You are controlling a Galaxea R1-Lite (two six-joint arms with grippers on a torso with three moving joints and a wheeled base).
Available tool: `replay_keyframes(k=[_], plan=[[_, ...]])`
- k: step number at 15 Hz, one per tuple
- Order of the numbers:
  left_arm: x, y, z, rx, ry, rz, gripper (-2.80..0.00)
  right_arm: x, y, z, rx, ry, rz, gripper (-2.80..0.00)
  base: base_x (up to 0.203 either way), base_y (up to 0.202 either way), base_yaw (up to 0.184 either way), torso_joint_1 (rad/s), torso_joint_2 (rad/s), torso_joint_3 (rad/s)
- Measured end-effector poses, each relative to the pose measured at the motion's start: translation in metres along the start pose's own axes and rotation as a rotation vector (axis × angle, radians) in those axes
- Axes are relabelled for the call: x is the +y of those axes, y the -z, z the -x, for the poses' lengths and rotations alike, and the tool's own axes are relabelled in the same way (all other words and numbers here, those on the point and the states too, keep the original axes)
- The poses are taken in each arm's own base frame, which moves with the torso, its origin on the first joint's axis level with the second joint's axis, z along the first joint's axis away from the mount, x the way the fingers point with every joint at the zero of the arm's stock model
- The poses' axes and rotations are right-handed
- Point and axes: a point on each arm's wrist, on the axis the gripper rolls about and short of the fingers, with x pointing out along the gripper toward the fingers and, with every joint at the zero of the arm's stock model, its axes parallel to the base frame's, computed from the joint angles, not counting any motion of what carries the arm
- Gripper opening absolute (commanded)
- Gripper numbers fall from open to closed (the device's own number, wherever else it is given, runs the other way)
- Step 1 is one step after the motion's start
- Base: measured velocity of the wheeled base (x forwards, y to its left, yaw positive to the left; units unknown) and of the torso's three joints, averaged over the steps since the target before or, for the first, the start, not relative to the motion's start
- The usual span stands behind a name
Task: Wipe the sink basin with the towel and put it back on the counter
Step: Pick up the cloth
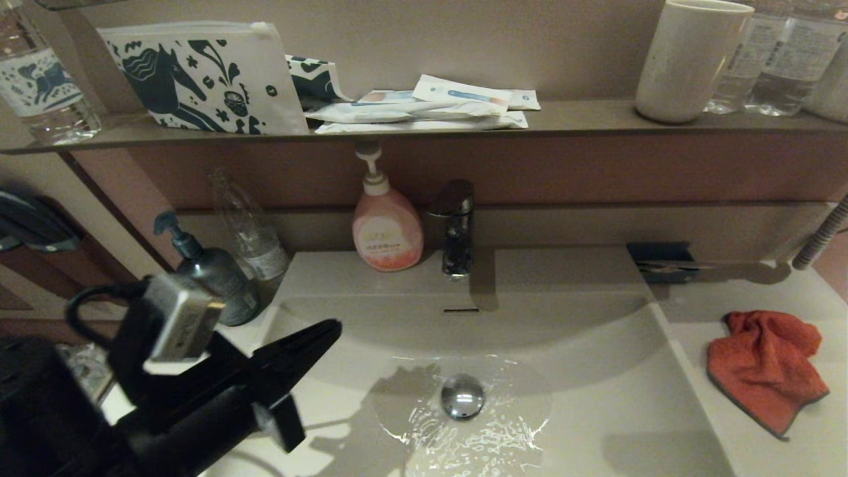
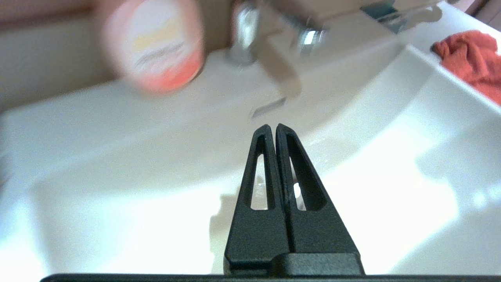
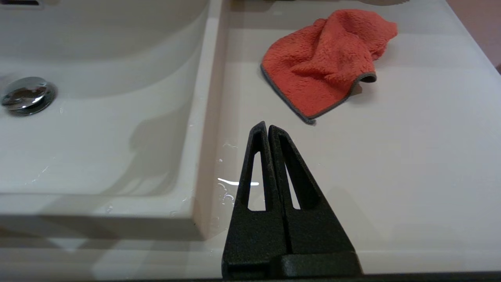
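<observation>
Now: crumpled terry towel (image 1: 765, 371) on smooth counter (image 1: 808, 437) | left tool (image 1: 328, 329), right tool (image 3: 267, 126) pressed together

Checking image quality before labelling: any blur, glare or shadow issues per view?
Head view: dim; glare on water around the drain plug; left tool shadows the sink basin. Left wrist view: soap bottle and faucet blurred, basin floor blown out. Right wrist view: sharp; towel clear.

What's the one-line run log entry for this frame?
towel: crumpled on counter, untouched | sink basin: wet | left gripper: shut, over basin | right gripper: shut, over counter
</observation>
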Motion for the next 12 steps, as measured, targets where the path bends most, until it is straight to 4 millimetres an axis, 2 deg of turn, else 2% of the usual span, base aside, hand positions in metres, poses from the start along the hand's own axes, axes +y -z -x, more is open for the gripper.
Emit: replay_keyframes(k=[3, 8, 12], plan=[[0.014, 0.012, 0.043, -0.036, -0.068, 0.007, -2.80, 0.000, 0.000, 0.000, 0.000, 0.000, 0.000, -2.80, 0.000, 0.000, 0.000, 0.000, 0.00, 0.000], [0.041, 0.008, 0.080, -0.161, -0.341, 0.004, -2.80, 0.000, 0.000, 0.000, 0.000, 0.000, 0.000, -2.80, 0.000, 0.000, 0.000, 0.000, 0.00, 0.000], [0.042, 0.014, 0.119, -0.236, -0.534, -0.024, -2.80, 0.000, 0.000, 0.000, 0.000, 0.000, 0.000, -2.80, 0.000, 0.000, 0.000, 0.000, 0.00, 0.000]])
